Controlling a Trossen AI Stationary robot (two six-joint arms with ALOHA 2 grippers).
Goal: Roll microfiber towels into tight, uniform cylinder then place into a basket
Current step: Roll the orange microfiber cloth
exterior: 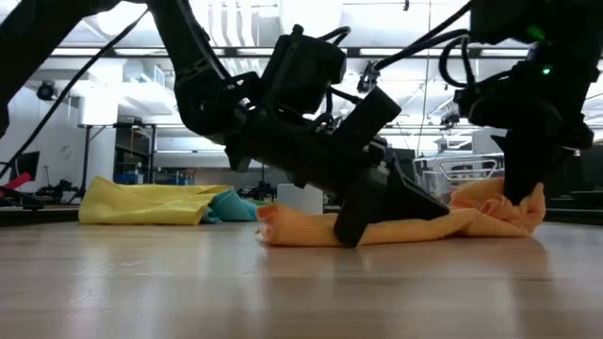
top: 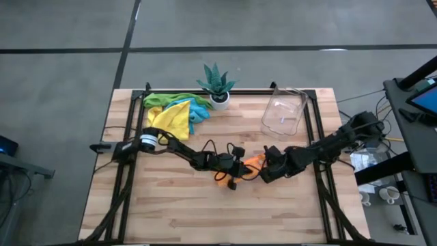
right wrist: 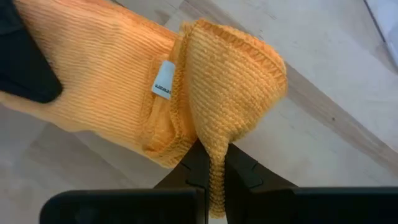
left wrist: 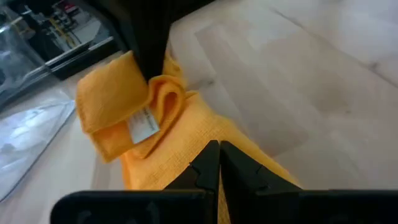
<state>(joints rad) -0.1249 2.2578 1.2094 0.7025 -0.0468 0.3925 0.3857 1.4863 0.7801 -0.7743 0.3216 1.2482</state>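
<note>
centrally on the wooden table (top: 171, 212), both dark arms meet over the orange towel (top: 254, 162), loosely rolled. the left gripper (left wrist: 219, 163) presses on it, fingers together. the right gripper (right wrist: 214, 163) is clamped on its edge. the clear basket (top: 283, 113) sits well apart.

I can read no text anywhere. The only label I find is 1 small white tag (right wrist: 164, 80) sewn on the orange towel (right wrist: 93, 81); it carries faint dark print, too small and blurred for me to make out in either wrist view.
</note>
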